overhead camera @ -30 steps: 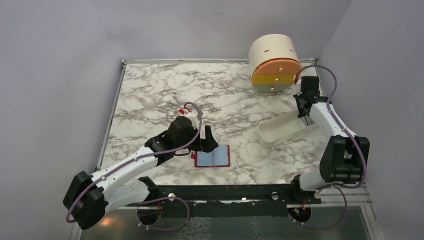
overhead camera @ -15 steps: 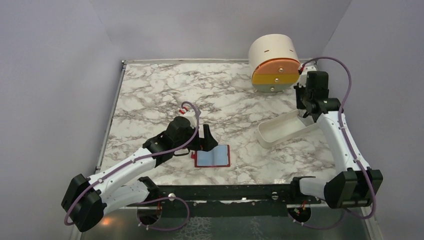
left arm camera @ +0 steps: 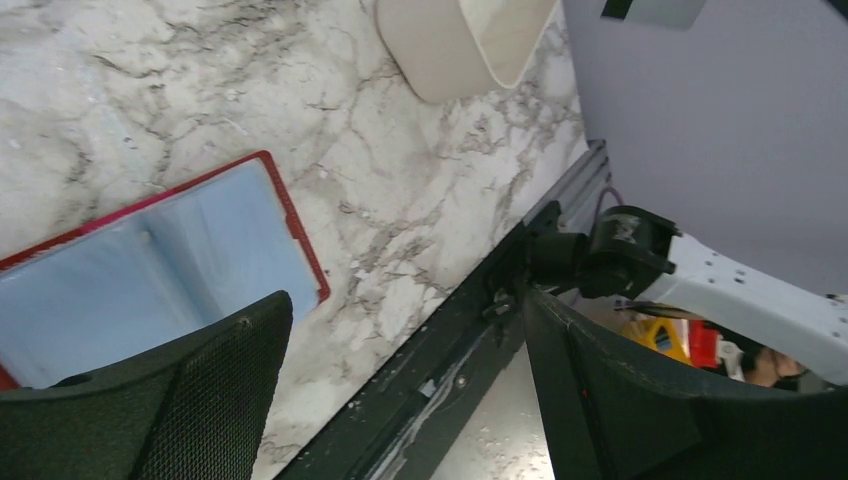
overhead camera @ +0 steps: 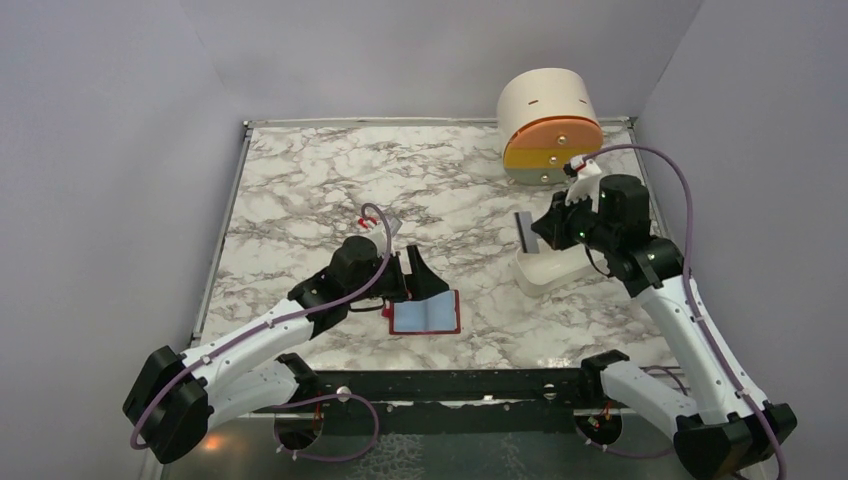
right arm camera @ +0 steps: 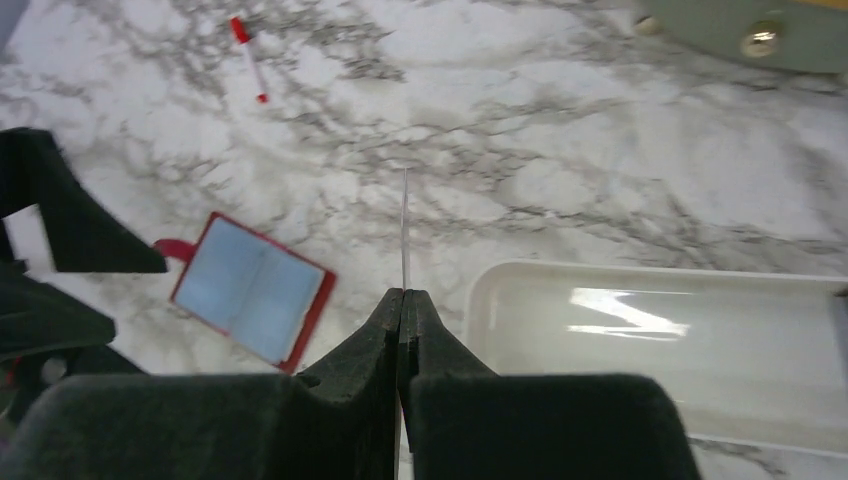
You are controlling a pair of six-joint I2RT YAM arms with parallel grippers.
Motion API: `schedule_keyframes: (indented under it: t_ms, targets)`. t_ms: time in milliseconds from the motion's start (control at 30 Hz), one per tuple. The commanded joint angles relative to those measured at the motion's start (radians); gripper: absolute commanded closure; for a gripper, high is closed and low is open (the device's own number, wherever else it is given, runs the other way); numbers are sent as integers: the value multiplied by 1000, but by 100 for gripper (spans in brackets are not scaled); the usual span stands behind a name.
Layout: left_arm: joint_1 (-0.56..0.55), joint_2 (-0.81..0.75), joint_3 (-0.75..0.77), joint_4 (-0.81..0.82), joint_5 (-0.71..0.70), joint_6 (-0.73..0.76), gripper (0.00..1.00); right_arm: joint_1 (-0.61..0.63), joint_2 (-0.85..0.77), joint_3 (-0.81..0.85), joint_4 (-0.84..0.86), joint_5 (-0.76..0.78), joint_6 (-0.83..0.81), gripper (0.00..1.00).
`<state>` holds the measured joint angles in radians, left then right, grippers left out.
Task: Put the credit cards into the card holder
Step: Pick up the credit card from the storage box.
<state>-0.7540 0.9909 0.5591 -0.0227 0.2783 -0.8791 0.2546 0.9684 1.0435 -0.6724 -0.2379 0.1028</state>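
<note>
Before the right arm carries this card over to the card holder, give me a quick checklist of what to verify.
1. Card gripped by the right gripper: ok, the jaws are shut on it and it is seen edge-on.
2. Card holder lying open: ok, its blue inside faces up.
3. Left gripper pinning the holder: no. The jaws are open, and one finger overlaps its edge in the wrist view.
4. Card clear of the white tray: ok, it is held above the tray's end.
5. A free pocket in the holder: cannot tell.
</note>
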Motion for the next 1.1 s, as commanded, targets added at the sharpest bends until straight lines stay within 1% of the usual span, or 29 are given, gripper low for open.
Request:
schedule_keyframes:
  t_ms: [0, 67, 167, 300, 467, 600, 800, 933, 1067]
  targets:
    - [1, -27, -74, 317, 149, -213, 13, 74, -58, -108, 153, -222, 190, 99]
    - [1, -27, -81, 362, 136, -246, 13, 89, -82, -167, 236, -299, 268, 99]
    - [1, -32, -75, 371, 106, -251, 16, 102, -131, -260, 374, -375, 396, 99]
    - [1, -44, -85, 426, 98, -285, 25, 104, -189, -360, 554, -434, 556, 99]
    - [1, -40, -88, 515, 112, -314, 27, 106, -236, -470, 737, -456, 730, 99]
    - [-1, -15, -80, 567, 145, -324, 31, 110, -253, -518, 808, -456, 800, 99]
    - [-1, 23, -71, 577, 156, -331, 36, 114, -254, -595, 969, -485, 928, 99]
    - [-1, 37, -67, 584, 161, -340, 36, 123, -236, -619, 1013, -493, 965, 99]
    - [-3, 49, -58, 587, 170, -350, 40, 132, -225, -637, 1065, -494, 999, 99]
